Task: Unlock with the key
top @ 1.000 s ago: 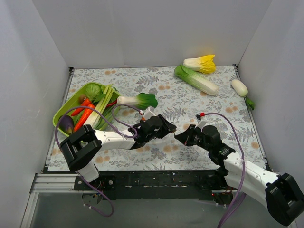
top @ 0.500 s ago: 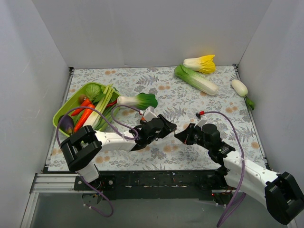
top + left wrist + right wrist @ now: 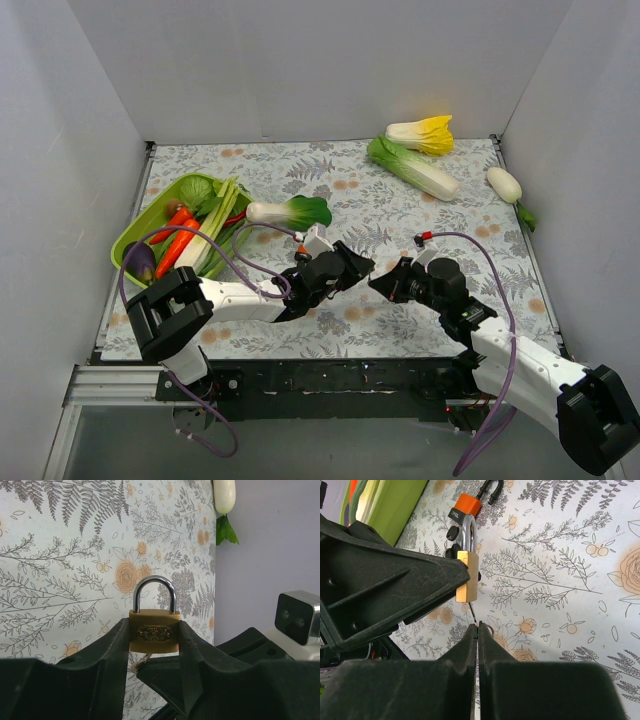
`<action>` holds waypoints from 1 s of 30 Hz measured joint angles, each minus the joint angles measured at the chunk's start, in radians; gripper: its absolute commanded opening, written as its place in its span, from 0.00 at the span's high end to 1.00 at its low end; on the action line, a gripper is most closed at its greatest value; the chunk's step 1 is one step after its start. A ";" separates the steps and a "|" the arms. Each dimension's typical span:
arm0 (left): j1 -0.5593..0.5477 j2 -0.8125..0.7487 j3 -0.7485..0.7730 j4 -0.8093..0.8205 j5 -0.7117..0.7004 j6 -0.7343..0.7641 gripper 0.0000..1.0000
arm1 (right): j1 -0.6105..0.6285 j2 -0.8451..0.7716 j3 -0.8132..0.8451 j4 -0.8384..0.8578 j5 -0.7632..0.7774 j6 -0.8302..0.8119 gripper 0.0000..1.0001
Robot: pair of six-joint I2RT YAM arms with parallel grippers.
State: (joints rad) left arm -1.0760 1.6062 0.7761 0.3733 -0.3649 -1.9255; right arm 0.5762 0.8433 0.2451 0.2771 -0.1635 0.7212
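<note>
My left gripper (image 3: 154, 642) is shut on a brass padlock (image 3: 154, 629) with a closed steel shackle, held above the floral mat. In the right wrist view the padlock (image 3: 468, 576) shows edge-on between the left fingers. My right gripper (image 3: 477, 626) is shut on a thin key (image 3: 473, 613), whose blade runs up to the padlock's underside. From the top view the two grippers meet tip to tip at the table's middle, left (image 3: 356, 268) and right (image 3: 378, 284).
An orange padlock with dark keys (image 3: 467, 506) lies on the mat past the brass one. A green tray of vegetables (image 3: 137, 232) stands at the left. Bok choy (image 3: 292, 211), cabbages (image 3: 412, 166) and a white radish (image 3: 505, 185) lie behind.
Both grippers have shifted slightly right and up together, staying tip to tip. The grips have not changed.
</note>
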 measured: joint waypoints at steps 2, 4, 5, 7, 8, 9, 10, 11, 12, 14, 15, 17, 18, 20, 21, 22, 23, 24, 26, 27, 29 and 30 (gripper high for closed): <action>-0.001 0.000 -0.001 0.014 -0.002 0.006 1.00 | -0.006 0.000 0.006 -0.003 -0.008 -0.005 0.99; -0.002 -0.001 -0.002 0.028 -0.002 0.011 1.00 | -0.014 0.000 0.011 -0.007 -0.016 -0.011 0.99; -0.003 -0.002 -0.003 0.032 -0.002 0.013 1.00 | -0.018 0.000 0.014 -0.009 -0.022 -0.014 0.99; -0.006 -0.007 -0.006 0.040 -0.002 0.018 1.00 | -0.021 -0.002 0.018 -0.014 -0.029 -0.017 0.99; -0.008 -0.011 -0.010 0.045 -0.003 0.019 1.00 | -0.022 -0.004 0.019 -0.017 -0.032 -0.018 0.99; -0.009 -0.014 -0.013 0.047 -0.003 0.020 1.00 | -0.023 -0.007 0.021 -0.020 -0.036 -0.019 0.99; -0.009 -0.018 -0.013 0.048 -0.003 0.023 1.00 | -0.024 -0.012 0.021 -0.022 -0.039 -0.021 0.99; -0.010 -0.019 -0.013 0.049 -0.003 0.026 1.00 | -0.026 -0.016 0.022 -0.026 -0.042 -0.022 0.99; -0.012 -0.020 -0.013 0.050 -0.004 0.030 1.00 | -0.026 -0.020 0.023 -0.031 -0.043 -0.023 0.99; -0.014 -0.022 -0.013 0.050 -0.004 0.044 1.00 | -0.026 -0.032 0.026 -0.049 -0.044 -0.027 0.99; -0.016 -0.024 -0.013 0.049 -0.004 0.050 1.00 | -0.027 -0.038 0.026 -0.053 -0.045 -0.028 0.99; -0.019 -0.029 -0.013 0.047 -0.006 0.066 1.00 | -0.027 -0.048 0.027 -0.064 -0.045 -0.030 0.99; -0.020 -0.030 -0.013 0.046 -0.006 0.072 1.00 | -0.027 -0.053 0.027 -0.069 -0.045 -0.031 0.99; -0.022 -0.032 -0.013 0.045 -0.006 0.091 1.00 | -0.027 -0.060 0.027 -0.080 -0.045 -0.034 0.99; -0.023 -0.032 -0.013 0.045 -0.006 0.098 1.00 | -0.027 -0.062 0.028 -0.085 -0.045 -0.035 0.99; -0.024 -0.032 -0.013 0.044 -0.006 0.105 1.00 | -0.027 -0.063 0.028 -0.090 -0.045 -0.036 0.99; -0.025 -0.032 -0.013 0.043 -0.006 0.112 1.00 | -0.027 -0.064 0.028 -0.095 -0.045 -0.036 0.99; -0.027 -0.032 -0.013 0.042 -0.007 0.122 1.00 | -0.027 -0.065 0.028 -0.098 -0.046 -0.036 0.99; -0.029 -0.032 -0.013 0.043 -0.008 0.138 1.00 | -0.027 -0.066 0.028 -0.103 -0.047 -0.036 0.99; -0.029 -0.032 -0.013 0.044 -0.008 0.147 1.00 | -0.028 -0.066 0.028 -0.103 -0.047 -0.037 0.99; -0.031 -0.032 -0.013 0.050 -0.008 0.163 1.00 | -0.031 -0.066 0.028 -0.103 -0.050 -0.037 0.99; -0.031 -0.032 -0.014 0.054 -0.008 0.171 1.00 | -0.032 -0.066 0.029 -0.103 -0.052 -0.036 0.99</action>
State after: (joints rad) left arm -1.1072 1.5742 0.7624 0.4271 -0.3729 -1.7542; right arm 0.5442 0.7776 0.2737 0.1738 -0.2153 0.6849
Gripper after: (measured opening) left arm 0.360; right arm 0.020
